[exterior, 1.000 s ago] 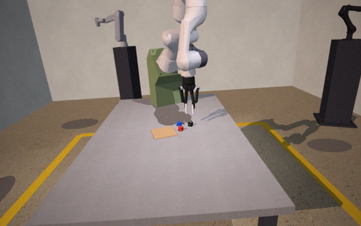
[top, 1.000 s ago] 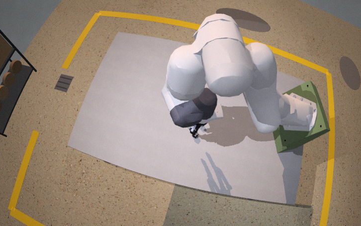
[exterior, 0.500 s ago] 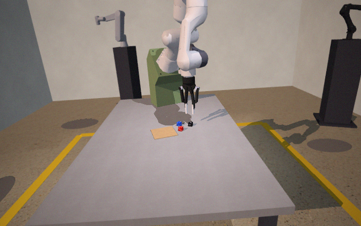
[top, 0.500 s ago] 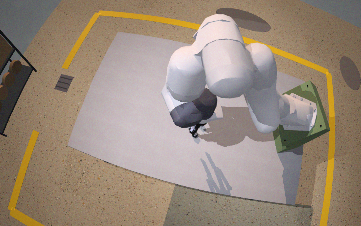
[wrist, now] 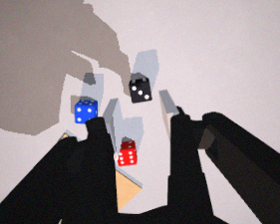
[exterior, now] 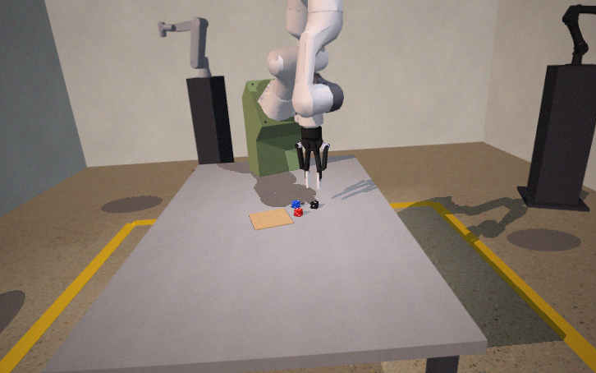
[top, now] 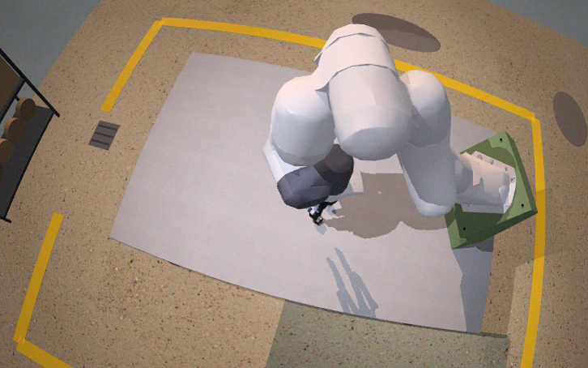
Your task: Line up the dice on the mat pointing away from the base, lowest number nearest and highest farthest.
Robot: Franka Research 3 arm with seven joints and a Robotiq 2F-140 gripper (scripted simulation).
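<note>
The black die has three pips on its upper face. The blue die shows what looks like a four, one corner covered by a finger in the wrist view. The red die shows six. All three sit on the table beside the tan mat, none on it. My gripper is partly open and empty, above the table near the black die. The dice and mat are hidden under the arm in the top view.
The grey table extends around the dice and mat. The green base block stands at the table's far end in the exterior view. The arm's shadow falls beside the blue die.
</note>
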